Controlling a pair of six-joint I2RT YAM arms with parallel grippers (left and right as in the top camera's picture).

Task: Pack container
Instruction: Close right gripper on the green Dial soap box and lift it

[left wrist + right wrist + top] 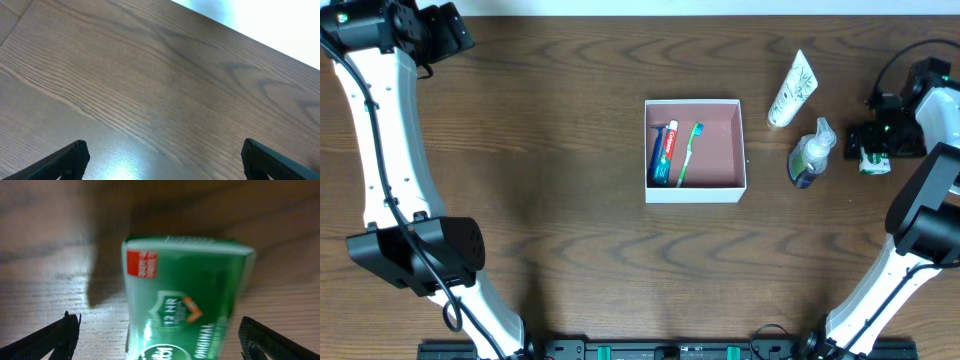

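Note:
The container [695, 190], a square white-walled box with a pink inside, sits at the table's middle. A toothpaste tube [664, 152] and a green toothbrush [689, 153] lie in its left half. A green soap box [185, 300] lies on the table at the far right; it also shows in the overhead view [873, 160]. My right gripper [160, 340] is open with its fingers on either side of the box, not touching it. My left gripper [162, 160] is open and empty over bare wood at the far left corner.
A white tube [791, 90] lies tilted to the right of the container. A clear pump bottle [811, 155] with dark liquid lies below it, between the container and the soap box. The table's far edge runs close behind the left gripper.

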